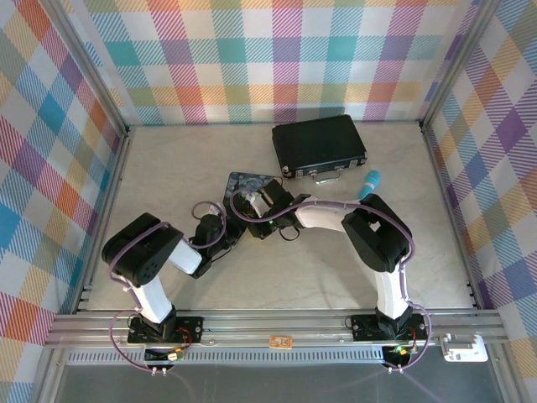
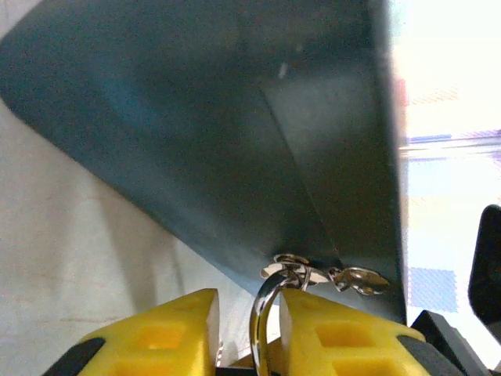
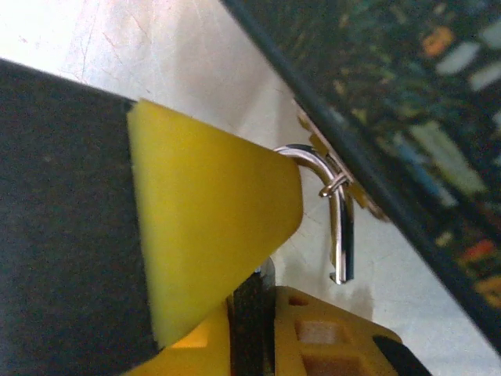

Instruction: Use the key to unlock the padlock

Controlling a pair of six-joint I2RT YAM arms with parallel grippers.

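The padlock's shiny shackle hangs through the hasp of the blue painted tin, and its free end stands bare above the table. My right gripper is shut on the padlock's dark body. In the left wrist view the same shackle rises between the yellow fingers of my left gripper. It lies against the right finger, with a gap to the other. The key is hidden. From above, both grippers meet at the tin.
A shut black briefcase lies behind the tin, towards the back right. A teal-capped marker lies just behind my right elbow. Plaid walls close in the table on three sides.
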